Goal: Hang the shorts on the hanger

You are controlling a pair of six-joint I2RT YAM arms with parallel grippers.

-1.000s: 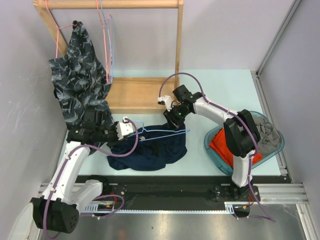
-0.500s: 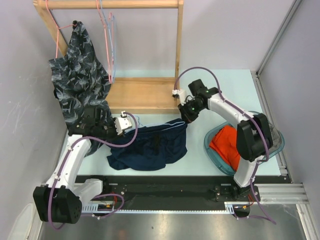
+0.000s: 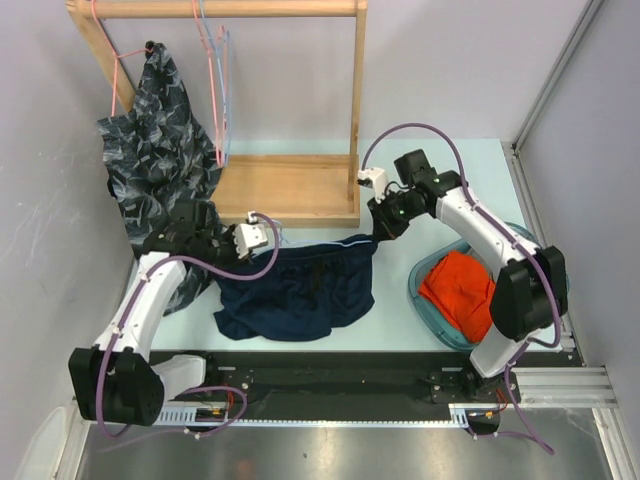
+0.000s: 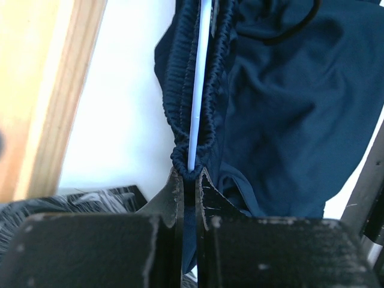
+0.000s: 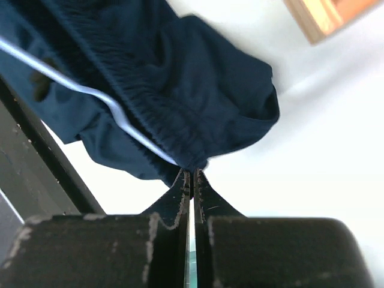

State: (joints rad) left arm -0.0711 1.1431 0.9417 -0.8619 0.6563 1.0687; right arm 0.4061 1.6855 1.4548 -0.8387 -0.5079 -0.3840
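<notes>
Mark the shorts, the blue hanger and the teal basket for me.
shorts (image 3: 300,295): top view, middle of the navy fabric.
blue hanger (image 4: 200,78): left wrist view, the pale rod inside the waistband.
teal basket (image 3: 413,290): top view, its left rim.

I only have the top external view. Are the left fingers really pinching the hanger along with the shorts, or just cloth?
Observer: In the left wrist view the left fingers are shut on the end of the waistband of the shorts. The hanger wire runs between the waistband layers down to the fingertips. I cannot tell whether the wire itself is clamped.
Operator: And the right side?
Observer: In the right wrist view the right fingers are shut on the other waistband corner, and the wire reaches them too.
Operator: Is the wire covered there?
Observer: No, it lies exposed across the gathered waistband, then vanishes at the fingertips.
</notes>
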